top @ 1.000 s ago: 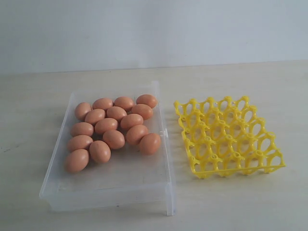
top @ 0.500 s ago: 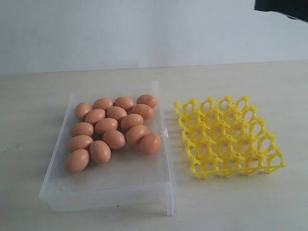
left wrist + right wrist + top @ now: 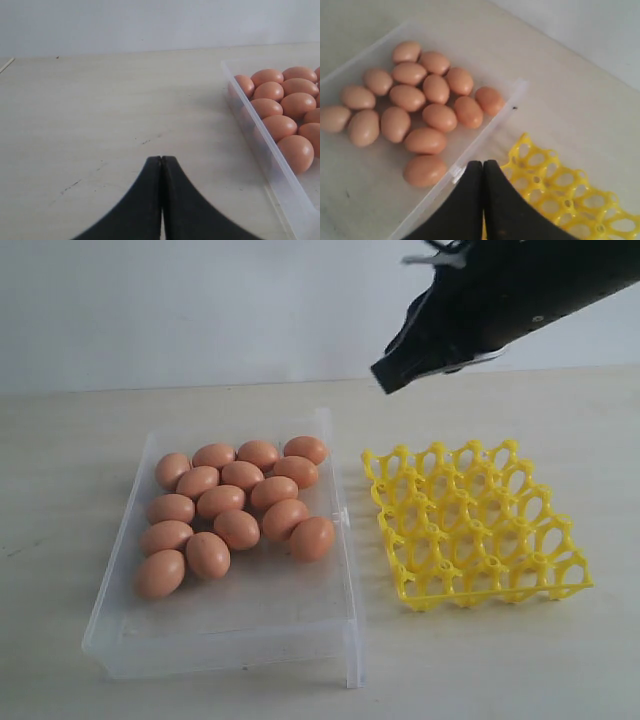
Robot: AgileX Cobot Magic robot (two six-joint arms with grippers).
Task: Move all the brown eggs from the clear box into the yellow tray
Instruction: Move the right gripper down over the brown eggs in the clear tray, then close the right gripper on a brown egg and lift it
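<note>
Exterior view: the right gripper comes in from the upper right of the frame, dark, tips pressed together and holding nothing. It hangs in the air above the gap between the clear box and the yellow tray. The box sits left of centre on the tabletop, and all sixteen brown eggs are bunched in its upper half, so they lie lower left of the gripper, well apart from it. The tray is right of centre, just beside the box.

Left wrist view: the left gripper is closed up tight, fingers touching, over bare tabletop. A corner of the clear box with some brown eggs shows off to one side, well apart from the tips.

Right wrist view: the right gripper is pinched together with nothing in it, above the clear box wall near its clip tab. The brown eggs lie on one side of the tips, the yellow tray on the other.
</note>
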